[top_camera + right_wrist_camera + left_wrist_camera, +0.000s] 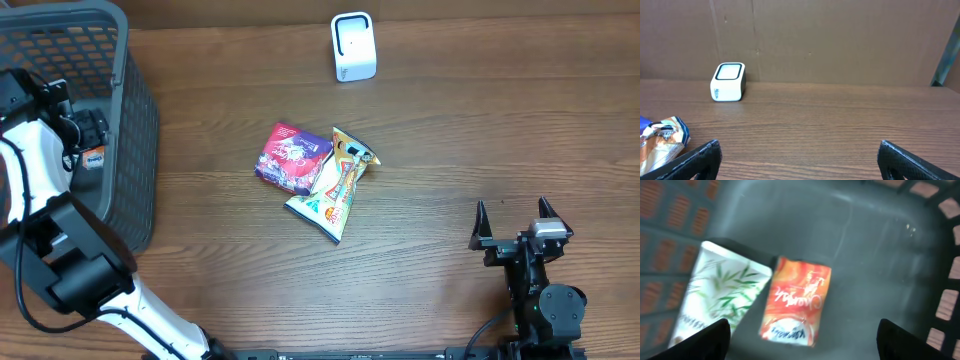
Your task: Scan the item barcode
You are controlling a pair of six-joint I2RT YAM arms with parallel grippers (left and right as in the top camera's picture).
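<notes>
a dark grey plastic mesh basket [135, 120] stands at the far left of the brown wooden table [450, 130]. the left gripper [805, 335] hangs inside it, pointing down at the basket floor. its two black fingers [710, 340] are spread wide with nothing between them. on the basket floor below lie a white packet with green bamboo leaves [720, 297] and, just to its right, an orange-red foil packet with white lettering [797, 300]. the two look to be touching along one edge, though the wrist view is blurred and i cannot be sure.

in the middle of the table, well apart from the basket, lie two more snack bags. a purple and red packet [291, 157] is on the left, and a yellow, orange and white packet [338, 185] lies against its right edge. a small white box scanner with a dark-rimmed window [353, 47] stands near the far edge, beyond the bags.

the right gripper [512, 215] rests at the near right, its pincer fully apart and empty, facing the far edge across bare wood.
</notes>
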